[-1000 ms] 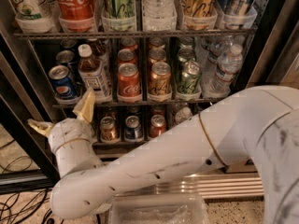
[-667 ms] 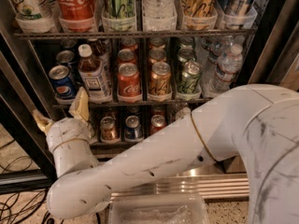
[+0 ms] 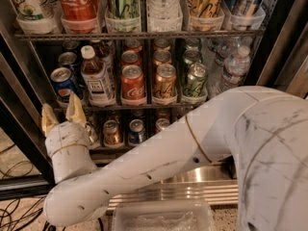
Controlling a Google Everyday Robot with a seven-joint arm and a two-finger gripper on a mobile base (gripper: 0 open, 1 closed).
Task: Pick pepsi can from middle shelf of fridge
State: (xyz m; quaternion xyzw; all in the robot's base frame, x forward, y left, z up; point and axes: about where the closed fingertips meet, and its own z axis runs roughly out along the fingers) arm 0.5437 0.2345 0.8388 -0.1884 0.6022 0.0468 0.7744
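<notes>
The pepsi can (image 3: 64, 83) is blue with a silver top. It stands at the front left of the middle shelf (image 3: 144, 106) of the fridge (image 3: 19, 110). My gripper (image 3: 61, 113) is just below and in front of the can, at the shelf's edge. Its two beige fingertips (image 3: 76, 109) point up, stand apart and hold nothing. My white arm crosses the lower half of the view and hides much of the bottom shelf.
Right of the pepsi can stand a white-capped bottle (image 3: 96, 76), a red Coca-Cola can (image 3: 133, 83), a gold can (image 3: 165, 83), a green can (image 3: 195, 80) and water bottles (image 3: 233, 66). Tall cans fill the rack above. A clear plastic tray (image 3: 163, 216) lies on the floor.
My gripper has moved a little and turned, and its fingertips now show closer together. The cans have not moved.
</notes>
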